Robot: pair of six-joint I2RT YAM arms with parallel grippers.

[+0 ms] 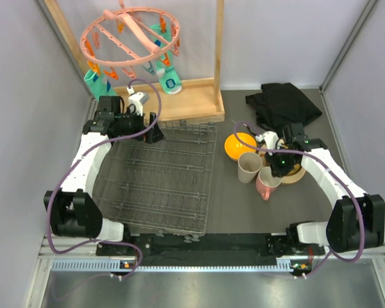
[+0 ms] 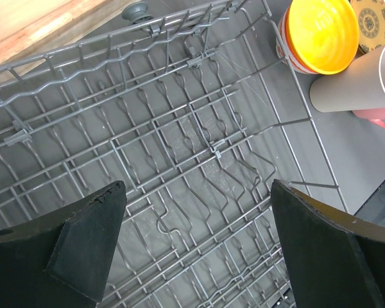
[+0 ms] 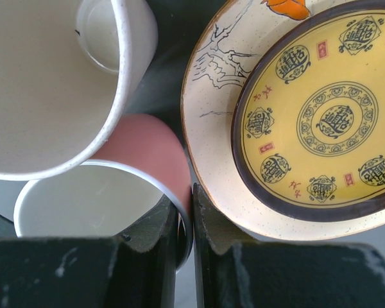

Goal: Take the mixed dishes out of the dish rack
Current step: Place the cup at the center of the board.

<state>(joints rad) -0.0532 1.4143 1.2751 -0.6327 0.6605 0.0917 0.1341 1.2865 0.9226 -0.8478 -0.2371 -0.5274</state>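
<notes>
Right wrist view shows your right gripper [image 3: 185,240] clenched on the rim of the pink mug [image 3: 144,151]. One finger sits inside the white interior and the other against the pink outer wall, with the thin wall pinched between them. You cannot tell whether the mug rests on the counter or is raised off it. Just beyond the mug, overlapping its far edge in this view, is the beige cup [image 3: 51,83], mouth up. To the right of your fingers lies the cream bird-painted plate [image 3: 212,128]. The yellow patterned plate [image 3: 321,115] sits on top of it, its dark rim inside the cream one.

From the top external view, you see this group in the area of the counter [image 1: 244,212] to the right of the dish rack [image 1: 160,186] and apart from it. The orange bowl [image 1: 239,146] is farthest back, the cup comes next, and the mug is nearest the counter's near edge. The plates are partly hidden under your right arm [image 1: 327,170]. A black cloth [image 1: 282,106] lies crumpled toward the far right corner.

Your left gripper [image 2: 199,256] is released, its fingers [image 2: 83,250] spread wide, hovering over the rack's grey wire grid near its far left corner. Through the left wrist view you look down between those fingers onto the wires, with the orange bowl just outside the rack's right side wall. Behind the rack stands a wooden frame [image 1: 199,96] carrying a pink peg hanger [image 1: 131,35].
</notes>
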